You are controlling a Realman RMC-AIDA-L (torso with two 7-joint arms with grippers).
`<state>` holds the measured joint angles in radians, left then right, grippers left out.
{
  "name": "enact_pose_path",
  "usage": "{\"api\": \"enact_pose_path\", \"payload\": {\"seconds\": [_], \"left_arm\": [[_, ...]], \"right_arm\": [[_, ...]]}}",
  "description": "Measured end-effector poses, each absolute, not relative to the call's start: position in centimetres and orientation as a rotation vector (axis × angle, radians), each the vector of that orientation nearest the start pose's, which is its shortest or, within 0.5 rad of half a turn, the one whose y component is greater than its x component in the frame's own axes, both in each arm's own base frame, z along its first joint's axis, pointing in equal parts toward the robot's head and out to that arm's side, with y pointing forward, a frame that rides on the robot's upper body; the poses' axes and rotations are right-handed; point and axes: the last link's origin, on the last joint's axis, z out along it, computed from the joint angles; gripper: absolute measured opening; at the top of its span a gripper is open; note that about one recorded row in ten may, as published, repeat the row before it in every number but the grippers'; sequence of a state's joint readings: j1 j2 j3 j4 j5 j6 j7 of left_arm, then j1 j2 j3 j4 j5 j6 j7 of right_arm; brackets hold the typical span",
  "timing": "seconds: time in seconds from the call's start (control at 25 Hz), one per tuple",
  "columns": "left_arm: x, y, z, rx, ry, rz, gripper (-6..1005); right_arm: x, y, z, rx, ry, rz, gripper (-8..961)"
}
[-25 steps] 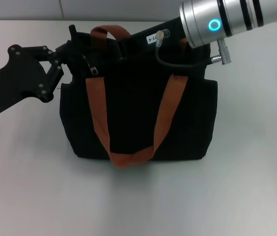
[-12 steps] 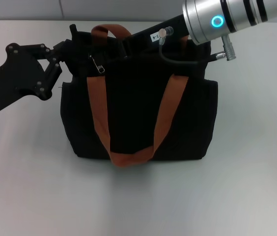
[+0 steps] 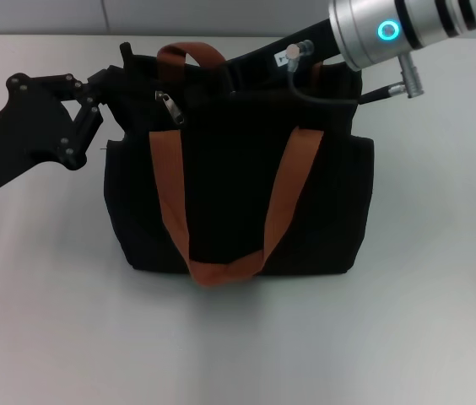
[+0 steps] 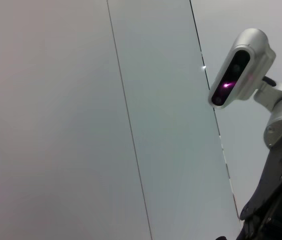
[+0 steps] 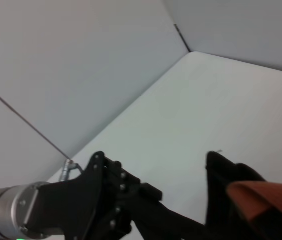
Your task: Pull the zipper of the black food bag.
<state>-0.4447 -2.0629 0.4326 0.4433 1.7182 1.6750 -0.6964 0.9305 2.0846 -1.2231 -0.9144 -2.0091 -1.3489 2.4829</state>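
Note:
The black food bag (image 3: 229, 194) stands upright mid-table in the head view, its orange-brown strap handles (image 3: 169, 186) hanging down the front. The zipper (image 3: 173, 109), a small silver tab, dangles at the top edge beside the left strap. My left gripper (image 3: 113, 84) is shut on the bag's upper left corner. My right gripper (image 3: 234, 74) reaches in from the upper right to the bag's top edge, its tip hidden among the black fabric. The right wrist view shows the left gripper (image 5: 131, 210) stretching toward the bag's corner (image 5: 226, 185).
The bag rests on a white table (image 3: 424, 321), with bare surface in front of it and to either side. A wall runs along the table's far edge. The left wrist view shows only wall panels and the right arm with its wrist camera (image 4: 236, 75).
The right arm has drawn back to the right and slightly up. The silver zipper tab has shifted a little to the right along the top edge. The left gripper has held its place.

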Motion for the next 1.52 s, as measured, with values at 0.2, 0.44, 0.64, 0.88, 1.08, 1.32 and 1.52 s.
{"api": "enact_pose_path", "payload": {"seconds": [0.2,0.44,0.64,0.88,1.08,1.32,1.52], "left_arm": [[-28.5,30.9,3.2,-2.239,-0.072,-0.951,72],[-28.4,31.0,3.1,-2.238,-0.070,-0.953,75],[-28.2,31.0,3.0,-2.244,-0.067,-0.957,77],[-28.1,31.0,2.9,-2.244,-0.069,-0.964,79],[-28.1,31.1,3.0,-2.244,-0.076,-0.970,81],[-28.0,31.2,3.0,-2.246,-0.071,-0.974,83],[-27.9,31.2,3.0,-2.246,-0.069,-0.975,85]], "right_arm": [[6.7,39.8,-3.2,-2.847,1.107,0.330,-4],[6.4,39.5,-3.1,-2.872,1.116,0.389,-1],[6.2,39.4,-3.5,-2.889,1.128,0.406,22],[6.0,39.5,-4.1,-2.907,1.151,0.418,140],[5.9,39.6,-4.8,-2.913,1.180,0.409,178],[5.4,39.2,-5.4,-2.948,1.232,0.441,200],[5.4,39.1,-5.5,-2.951,1.234,0.450,197]]}}
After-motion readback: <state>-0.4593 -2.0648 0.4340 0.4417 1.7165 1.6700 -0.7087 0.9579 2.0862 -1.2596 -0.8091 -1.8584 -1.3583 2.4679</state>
